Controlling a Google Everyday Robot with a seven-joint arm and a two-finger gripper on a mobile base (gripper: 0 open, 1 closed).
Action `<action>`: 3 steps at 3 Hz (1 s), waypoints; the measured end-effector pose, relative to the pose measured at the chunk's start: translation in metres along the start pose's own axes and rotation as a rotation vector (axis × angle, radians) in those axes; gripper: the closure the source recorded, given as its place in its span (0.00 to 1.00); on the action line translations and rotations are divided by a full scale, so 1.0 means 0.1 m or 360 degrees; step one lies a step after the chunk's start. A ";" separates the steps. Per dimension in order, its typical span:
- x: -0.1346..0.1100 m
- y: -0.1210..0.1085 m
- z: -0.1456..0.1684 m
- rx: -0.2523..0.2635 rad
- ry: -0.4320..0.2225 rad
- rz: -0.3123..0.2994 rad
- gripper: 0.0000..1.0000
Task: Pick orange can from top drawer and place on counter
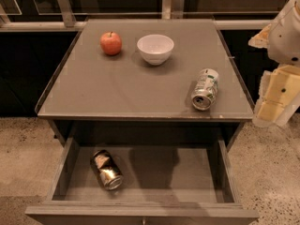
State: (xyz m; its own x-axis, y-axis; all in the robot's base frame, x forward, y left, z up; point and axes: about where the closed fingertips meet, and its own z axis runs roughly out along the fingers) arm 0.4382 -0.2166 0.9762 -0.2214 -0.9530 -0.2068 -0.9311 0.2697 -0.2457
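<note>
One can to go for: orange can (107,169), lying on its side at the left of the open top drawer (183,177). Ignore the white-and-green can (205,89) on the counter (117,88). Gripper (275,96) off at the right edge, well apart; open and holding nothing. Better to drop in from above and pinch across the body, clear of the left wall.

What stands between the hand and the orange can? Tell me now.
Nothing visible. The hand hangs beyond the right edge of the counter; the orange can lies on its side, uncovered, at the left of the open top drawer.
</note>
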 end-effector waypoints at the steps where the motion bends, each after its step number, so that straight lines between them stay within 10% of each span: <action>1: 0.00 0.00 0.00 0.0000 0.0000 0.0000 0.00; 3: -0.14 0.18 0.17 0.0031 -0.0220 0.0116 0.00</action>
State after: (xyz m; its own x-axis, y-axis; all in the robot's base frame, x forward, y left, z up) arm 0.4296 -0.1964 0.9586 -0.2447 -0.9031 -0.3528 -0.9080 0.3411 -0.2434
